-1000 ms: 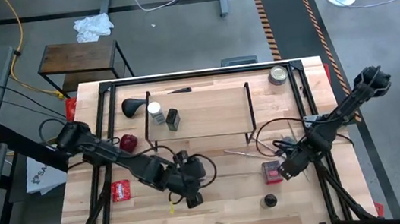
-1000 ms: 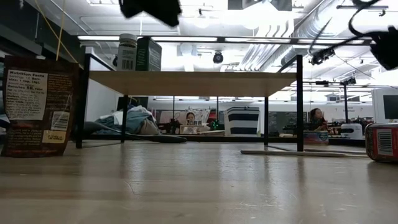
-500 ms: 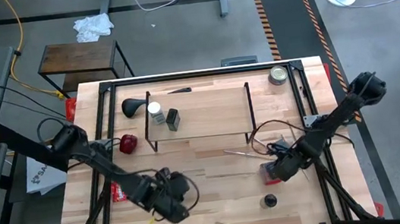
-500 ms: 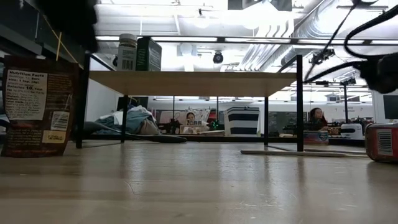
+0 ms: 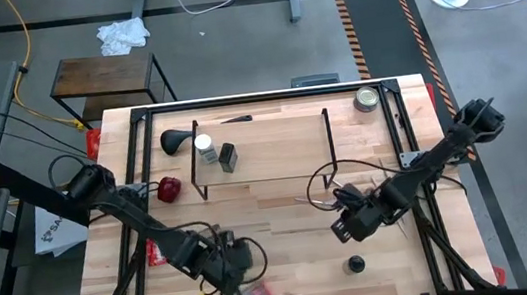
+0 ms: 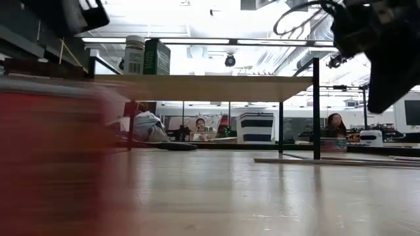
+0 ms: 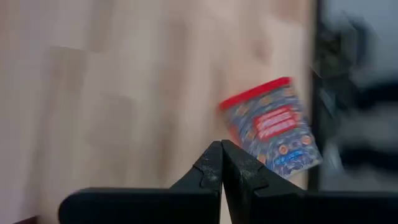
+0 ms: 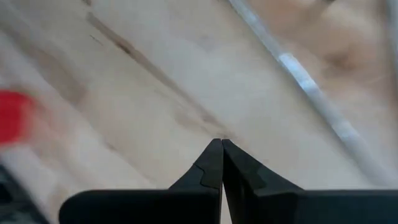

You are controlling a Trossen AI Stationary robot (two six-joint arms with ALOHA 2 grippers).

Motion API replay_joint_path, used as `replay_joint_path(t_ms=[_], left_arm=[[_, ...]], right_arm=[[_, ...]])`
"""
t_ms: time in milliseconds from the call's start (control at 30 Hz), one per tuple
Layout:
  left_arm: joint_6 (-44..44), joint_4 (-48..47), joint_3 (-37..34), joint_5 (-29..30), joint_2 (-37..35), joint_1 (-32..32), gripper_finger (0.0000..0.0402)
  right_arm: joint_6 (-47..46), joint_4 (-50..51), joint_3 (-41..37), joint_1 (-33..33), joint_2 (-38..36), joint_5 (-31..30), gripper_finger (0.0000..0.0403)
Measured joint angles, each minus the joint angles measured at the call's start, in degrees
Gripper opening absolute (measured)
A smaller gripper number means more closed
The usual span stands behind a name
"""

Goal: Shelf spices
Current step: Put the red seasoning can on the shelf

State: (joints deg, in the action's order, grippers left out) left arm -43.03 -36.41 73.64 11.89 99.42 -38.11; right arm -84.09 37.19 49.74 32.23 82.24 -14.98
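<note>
The shelf [image 5: 275, 156], a light-wood board on black rod frames, stands at the table's middle and also shows in the low view [image 6: 197, 87]. On its left end stand a clear white-capped jar [image 5: 205, 147] and a dark box [image 5: 228, 157]. A black-capped jar [image 5: 356, 264] stands on the table near the right arm. A red-topped container with a printed label [image 5: 258, 294] lies by the table's near edge, blurred [image 7: 270, 127], and fills the low view's left [image 6: 52, 157]. My left gripper [image 5: 232, 284] is shut just beside it [image 7: 222, 146]. My right gripper [image 5: 342, 228] is shut low over bare wood [image 8: 222, 144].
A round silver tin [image 5: 367, 99] sits at the far right corner. A flat red packet [image 5: 153, 250] lies half under the left arm. A red thing [image 5: 169, 188] and a black scoop [image 5: 177, 140] lie near the shelf's left end, and a thin metal rod [image 5: 313, 202] in front of it.
My left gripper has swung from the table's middle toward the near edge and left. My right gripper has moved left. The red container beside the right gripper no longer shows there. A blurred red-topped container has appeared at the near edge by the left gripper.
</note>
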Motion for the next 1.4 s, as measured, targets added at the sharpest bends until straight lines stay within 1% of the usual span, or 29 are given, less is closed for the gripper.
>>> replay_joint_path(t_ms=[67, 133, 200, 267, 333, 367, 433, 467, 533, 600, 633, 700, 833, 900, 967, 1067, 1200, 1333, 1400], left_arm=[[3.9, -1.2, 0.0, -6.2, 0.0, 0.1, 0.0001], [3.6, -4.9, 0.0, -9.8, 0.0, -0.7, 0.0001], [-0.2, -8.5, 0.0, -13.2, -0.3, -2.2, 0.0007], [-5.5, -10.0, 0.0, -16.3, -1.4, -5.1, 0.0015], [-10.9, -7.3, 0.0, -19.2, -3.2, -9.7, 0.0022], [-13.5, -5.1, 0.1, -19.8, -3.8, -12.4, 0.0023], [-19.0, 0.6, 0.2, -19.1, -3.9, -17.6, 0.0018], [-21.6, 3.9, 0.2, -17.8, -3.3, -20.1, 0.0011], [-25.8, 10.6, 0.2, -12.7, -1.5, -23.8, 0.0003], [-29.6, 14.4, 0.2, -7.6, 0.7, -25.5, 0.0003], [-31.4, 15.6, 0.2, -6.4, 2.1, -25.5, 0.0002], [-33.5, 16.0, 0.1, -5.8, 5.4, -24.5, 0.0001], [-35.5, 16.3, 0.0, -8.1, 11.1, -21.3, 0.0001], [-38.3, 15.7, 0.0, -7.9, 12.7, -20.1, 0.0001], [-40.6, 15.1, 0.0, -5.8, 13.2, -19.3, 0.0001], [-41.5, 14.5, 0.1, -1.9, 13.0, -18.1, 0.0001], [-39.1, 9.1, 0.1, -0.7, 13.0, -15.1, 0.0000], [-34.1, 3.4, 0.1, 0.7, 13.0, -10.6, 0.0000], [-31.3, 2.6, 0.1, 0.0, 12.8, -8.2, 0.0000]], right_arm=[[3.0, 7.2, 3.4, 0.0, -0.5, -0.1, 0.0000], [4.8, 13.5, 6.2, 0.0, -0.7, -0.2, 0.0000], [5.3, 17.5, 8.2, 0.2, -0.6, -0.3, 0.0000], [4.9, 19.9, 9.4, 0.6, -0.6, -0.4, 0.0000], [4.2, 20.5, 9.5, 1.4, -0.6, -0.4, 0.0000], [4.2, 20.6, 9.5, 1.6, -0.6, -0.4, 0.0000], [4.1, 20.6, 9.5, 2.2, -0.6, 0.0, 0.0000], [4.1, 20.6, 9.5, 2.4, -0.6, 0.1, 0.0000], [4.0, 20.6, 9.5, 2.6, -0.6, 0.0, 0.0000], [4.0, 20.6, 9.5, 2.7, -0.6, -0.1, 0.0000], [4.0, 20.6, 9.5, 2.7, -0.6, -0.3, 0.0000], [4.0, 20.5, 9.5, 2.5, -0.6, -1.0, 0.0000], [4.1, 20.5, 9.5, 1.8, -0.6, -0.8, 0.0000], [4.3, 20.5, 9.5, 1.8, -0.6, -0.6, 0.0000], [4.5, 20.5, 9.5, 1.8, -0.6, -0.2, 0.0000], [4.9, 20.5, 9.5, 1.8, -0.6, 0.4, 0.0000], [5.8, 20.2, 9.5, 1.8, -0.6, 0.4, 0.0000], [10.6, 16.7, 9.4, 1.8, -0.6, 0.4, 0.0000], [12.3, 15.8, 9.5, 1.8, -0.6, 0.7, 0.0000]])
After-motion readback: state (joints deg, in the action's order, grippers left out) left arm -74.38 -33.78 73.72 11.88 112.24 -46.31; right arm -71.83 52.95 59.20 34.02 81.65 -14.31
